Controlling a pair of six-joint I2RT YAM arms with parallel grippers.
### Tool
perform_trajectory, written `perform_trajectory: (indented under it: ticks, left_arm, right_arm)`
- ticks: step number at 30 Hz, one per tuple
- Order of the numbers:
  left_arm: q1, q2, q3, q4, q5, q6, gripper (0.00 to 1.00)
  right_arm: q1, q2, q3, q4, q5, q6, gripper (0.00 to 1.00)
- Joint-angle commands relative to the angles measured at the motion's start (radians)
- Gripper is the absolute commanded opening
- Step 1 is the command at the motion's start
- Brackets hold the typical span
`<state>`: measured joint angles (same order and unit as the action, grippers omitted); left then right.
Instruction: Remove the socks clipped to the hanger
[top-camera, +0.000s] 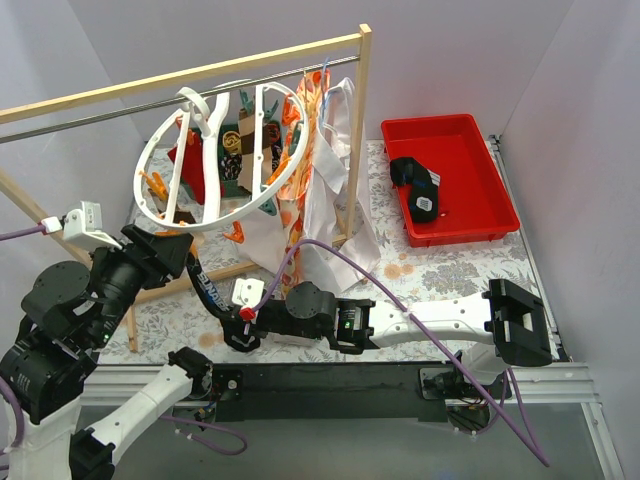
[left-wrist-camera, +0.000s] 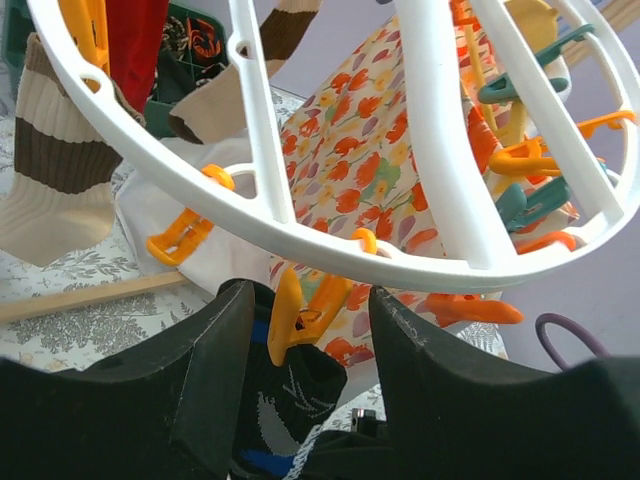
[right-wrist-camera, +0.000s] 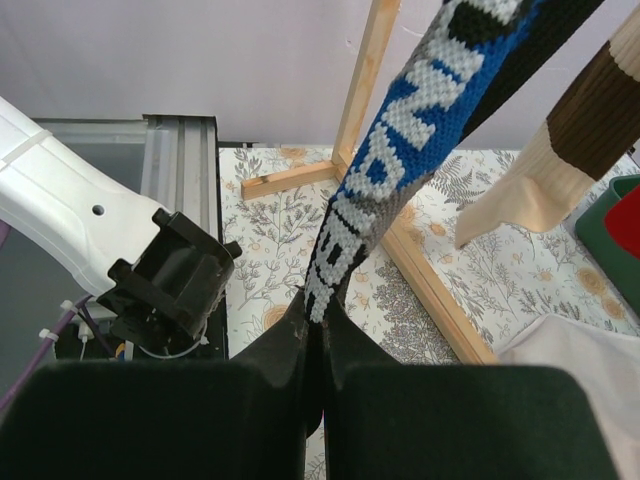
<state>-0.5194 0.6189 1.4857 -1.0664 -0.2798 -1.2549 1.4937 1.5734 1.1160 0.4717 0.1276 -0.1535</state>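
The white round hanger (top-camera: 215, 150) hangs from the rail, and its rim fills the left wrist view (left-wrist-camera: 300, 235). My left gripper (left-wrist-camera: 310, 335) is open just under the rim. An orange clip (left-wrist-camera: 298, 310) sits between its fingers, pinching the top of a black sock with blue and white marks (left-wrist-camera: 290, 400). My right gripper (right-wrist-camera: 322, 312) is shut on the lower end of that black sock (right-wrist-camera: 400, 150), which shows stretched in the top view (top-camera: 205, 285). A tan-and-brown sock (left-wrist-camera: 55, 170) and a red sock (left-wrist-camera: 135, 45) hang clipped further round.
A wooden rack (top-camera: 358, 130) with a metal rail (top-camera: 100, 118) carries the hanger, an orange floral garment (top-camera: 305, 150) and a white shirt (top-camera: 335, 190). A red bin (top-camera: 455, 140) at the right holds another black sock (top-camera: 415, 185). The rack's base bar (right-wrist-camera: 430, 280) lies below the stretched sock.
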Motion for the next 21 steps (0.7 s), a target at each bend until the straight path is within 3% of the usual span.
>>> perform_trajectory:
  ticks: [1,8,21]
  left_arm:
    - [-0.001,-0.030,0.010,0.052,0.034,0.032,0.50]
    - [-0.001,-0.008,0.005,0.036,0.064,0.041,0.55]
    - [-0.002,0.025,-0.005,0.006,0.044,0.054,0.51]
  right_arm:
    - [0.002,-0.038,0.007,0.035,-0.006,0.006,0.01]
    - [0.002,-0.035,0.011,0.033,-0.009,0.009,0.01]
    - [0.000,-0.030,0.019,0.031,-0.014,0.012,0.01]
